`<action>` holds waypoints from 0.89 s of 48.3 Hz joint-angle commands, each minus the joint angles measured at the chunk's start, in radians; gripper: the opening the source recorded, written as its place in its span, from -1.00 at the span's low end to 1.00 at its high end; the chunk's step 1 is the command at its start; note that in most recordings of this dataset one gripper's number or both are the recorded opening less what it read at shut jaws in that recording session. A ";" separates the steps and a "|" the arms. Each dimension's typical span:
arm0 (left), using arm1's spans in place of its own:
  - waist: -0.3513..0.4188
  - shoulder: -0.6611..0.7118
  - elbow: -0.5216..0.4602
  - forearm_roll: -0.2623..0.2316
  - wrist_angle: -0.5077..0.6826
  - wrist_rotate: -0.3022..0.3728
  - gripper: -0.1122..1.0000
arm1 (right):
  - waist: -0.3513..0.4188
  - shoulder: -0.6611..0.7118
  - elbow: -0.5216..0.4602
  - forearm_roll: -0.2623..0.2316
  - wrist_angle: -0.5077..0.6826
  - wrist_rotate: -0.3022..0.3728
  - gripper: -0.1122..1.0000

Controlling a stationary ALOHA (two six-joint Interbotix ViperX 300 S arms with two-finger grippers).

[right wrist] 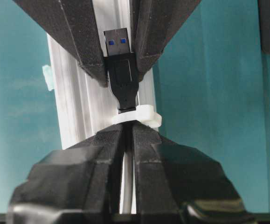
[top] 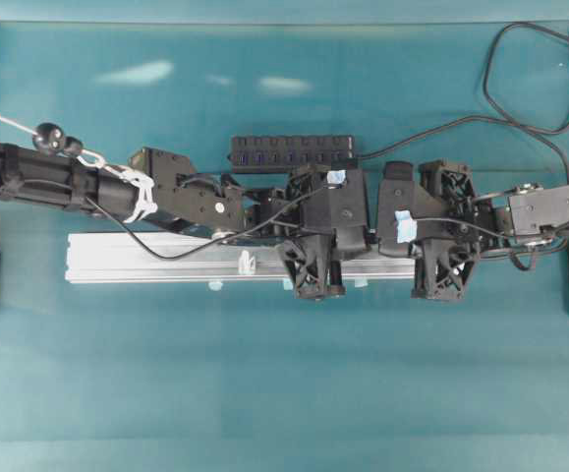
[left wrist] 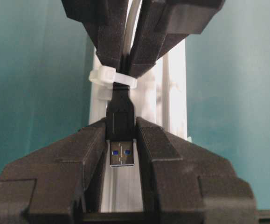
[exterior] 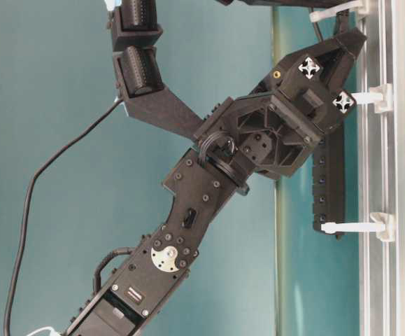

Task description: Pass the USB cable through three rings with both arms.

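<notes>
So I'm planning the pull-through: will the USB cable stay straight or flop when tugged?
Probably straight: the USB cable lies in a line along the rail. The plug, poking through a ring between the left gripper's pads, looks rigid. The thin ring might flex.

Black USB plug [left wrist: 121, 119] with silver shell and blue insert; whitish ring [left wrist: 110, 77]; black grippers [left wrist: 121, 140] with pale blue tape patches [top: 405, 227]; silver rail [top: 166, 259] on teal table [top: 284, 393]; black hub [top: 291, 150] far side.
</notes>
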 commanded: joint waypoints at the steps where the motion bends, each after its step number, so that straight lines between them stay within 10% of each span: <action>1: -0.005 -0.006 -0.011 0.000 -0.011 0.002 -0.39 | 0.006 -0.009 -0.008 0.002 -0.009 0.005 -0.95; 20: -0.003 -0.015 -0.011 0.000 -0.005 0.002 -0.39 | 0.006 -0.025 0.012 0.006 -0.006 0.051 -0.79; 36: -0.005 -0.049 0.000 0.000 0.014 0.005 -0.39 | 0.006 -0.097 0.021 0.005 0.026 0.049 0.50; 43: 0.000 -0.087 0.009 0.000 0.046 0.006 -0.39 | 0.006 -0.135 0.015 0.002 0.038 0.048 0.47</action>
